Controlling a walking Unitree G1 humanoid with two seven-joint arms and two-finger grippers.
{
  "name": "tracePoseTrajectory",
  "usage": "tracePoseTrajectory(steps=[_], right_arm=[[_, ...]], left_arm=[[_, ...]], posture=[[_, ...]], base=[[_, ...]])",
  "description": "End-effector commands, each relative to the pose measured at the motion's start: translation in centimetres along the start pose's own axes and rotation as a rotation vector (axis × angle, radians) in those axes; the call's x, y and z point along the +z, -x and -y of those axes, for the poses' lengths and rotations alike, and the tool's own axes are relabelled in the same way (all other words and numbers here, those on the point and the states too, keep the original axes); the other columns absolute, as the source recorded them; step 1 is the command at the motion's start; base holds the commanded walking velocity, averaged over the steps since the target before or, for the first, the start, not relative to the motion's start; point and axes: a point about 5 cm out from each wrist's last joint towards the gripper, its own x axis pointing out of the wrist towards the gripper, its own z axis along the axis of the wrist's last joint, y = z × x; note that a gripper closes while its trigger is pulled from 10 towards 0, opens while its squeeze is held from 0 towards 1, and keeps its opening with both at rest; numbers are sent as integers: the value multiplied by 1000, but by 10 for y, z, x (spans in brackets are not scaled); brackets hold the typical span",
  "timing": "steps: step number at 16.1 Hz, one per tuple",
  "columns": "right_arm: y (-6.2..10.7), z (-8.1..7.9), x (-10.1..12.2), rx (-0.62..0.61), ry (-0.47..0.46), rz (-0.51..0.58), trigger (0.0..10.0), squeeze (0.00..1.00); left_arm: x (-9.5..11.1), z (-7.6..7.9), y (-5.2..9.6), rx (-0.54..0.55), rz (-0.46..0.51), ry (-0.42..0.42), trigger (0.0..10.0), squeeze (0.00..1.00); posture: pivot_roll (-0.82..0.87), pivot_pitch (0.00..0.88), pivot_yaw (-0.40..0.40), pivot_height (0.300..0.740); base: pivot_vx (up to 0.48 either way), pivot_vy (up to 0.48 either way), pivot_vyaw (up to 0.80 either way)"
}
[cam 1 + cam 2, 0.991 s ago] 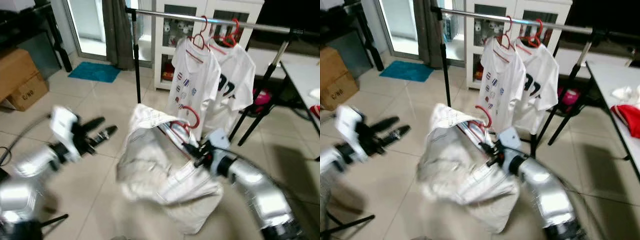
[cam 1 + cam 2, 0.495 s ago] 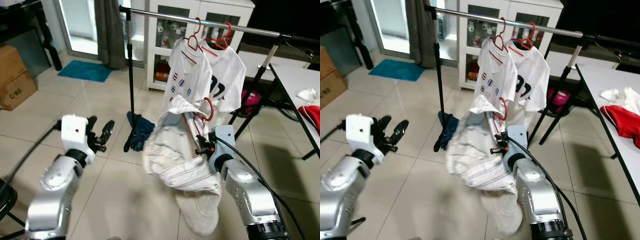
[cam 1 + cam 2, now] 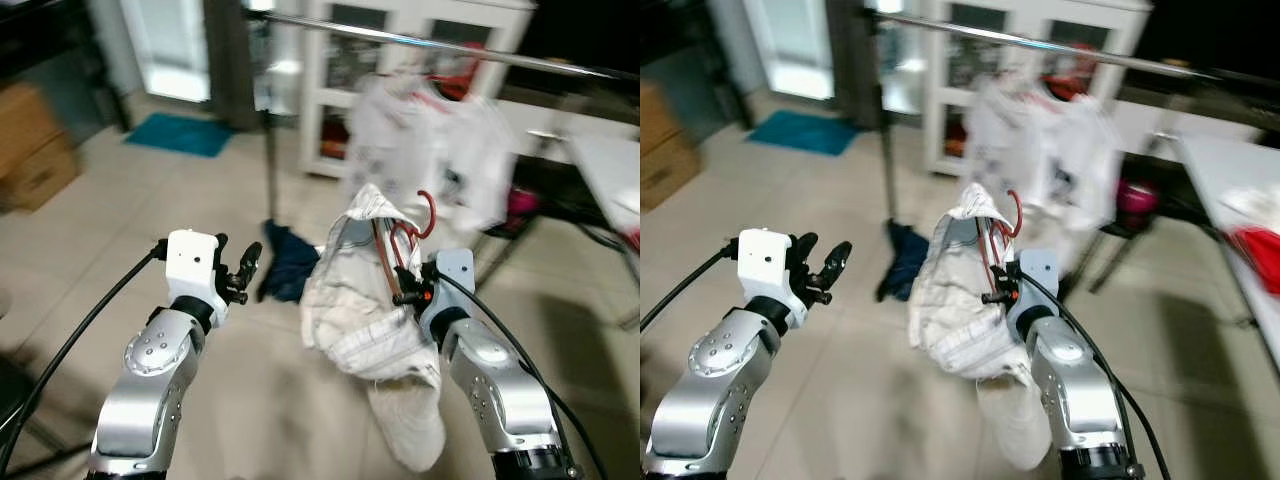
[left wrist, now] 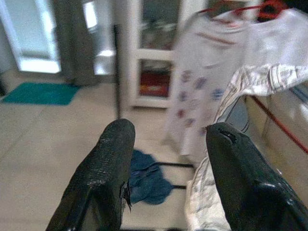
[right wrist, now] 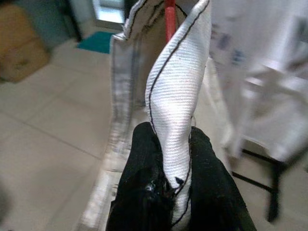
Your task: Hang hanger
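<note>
My right gripper (image 3: 400, 291) is shut on a red hanger (image 3: 420, 217) that carries a white striped garment (image 3: 360, 300); the cloth is pinched between its fingers (image 5: 144, 192) and hangs down toward the floor. The hanger's hook points up, below the silver rail (image 3: 450, 45) of the clothes rack. Two white T-shirts (image 3: 430, 140) on red hangers hang from that rail, blurred. My left gripper (image 3: 243, 272) is raised at the left, open and empty, a short way from the garment.
A dark blue cloth (image 3: 290, 262) lies on the tiled floor by the rack's black post (image 3: 268, 140). Cardboard boxes (image 3: 35, 140) stand at the far left, with a teal mat (image 3: 180, 133) by the door. A white cabinet (image 3: 420, 70) stands behind the rack, and a table (image 3: 1240, 200) at the right.
The view has shifted and blurred, so the camera moved. My right gripper holds the hanger at about the same height. My left gripper has come closer to the garment.
</note>
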Motion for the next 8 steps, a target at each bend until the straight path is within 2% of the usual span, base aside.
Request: tracePoseTrajectory(steps=[1, 3, 8], right_arm=[[2, -7, 19, 43, -21, 90, 10000, 0], [2, -9, 19, 62, -53, 94, 10000, 0], [-2, -11, 23, 75, -53, 116, 10000, 0]], left_arm=[[0, 1, -2, -1, -12, -7, 10000, 0], [1, 2, -2, -4, -12, -9, 10000, 0], [1, 0, -3, -5, -15, -18, 10000, 0]], posture=[[-45, 30, -24, 740], [-42, 28, -25, 740], [-31, 11, -21, 740]], base=[[345, 0, 0], [347, 0, 0], [349, 0, 0]])
